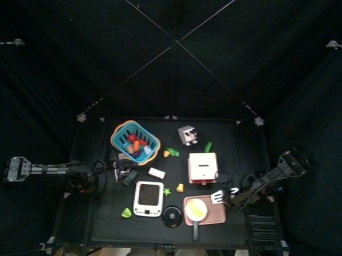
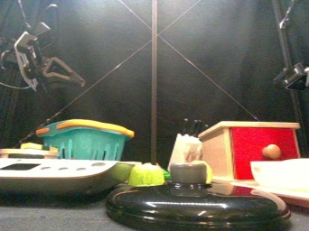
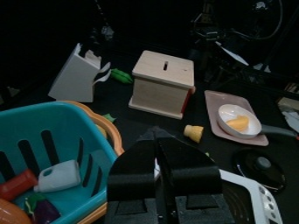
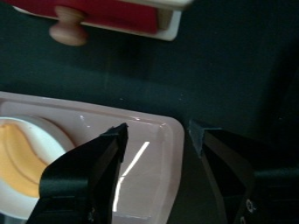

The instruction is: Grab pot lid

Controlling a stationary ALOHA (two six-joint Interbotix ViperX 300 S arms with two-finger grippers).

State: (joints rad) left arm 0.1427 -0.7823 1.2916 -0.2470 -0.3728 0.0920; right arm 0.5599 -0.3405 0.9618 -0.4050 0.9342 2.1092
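Pot lid [image 2: 193, 206]: black, round, knob on top – lies flat at the table's front edge, between the white gadget [image 1: 148, 198] and the pale tray [image 1: 209, 214]
Right gripper [image 4: 158, 133]: jaws spread wide, nothing between them, hanging over a corner of the pale tray that carries a yellow piece – apart from the lid
Left gripper [image 3: 160, 144]: jaws closed together and empty, near the rim of the teal basket [image 3: 35, 131]
Red-fronted wooden box [image 2: 248, 149]: behind the tray
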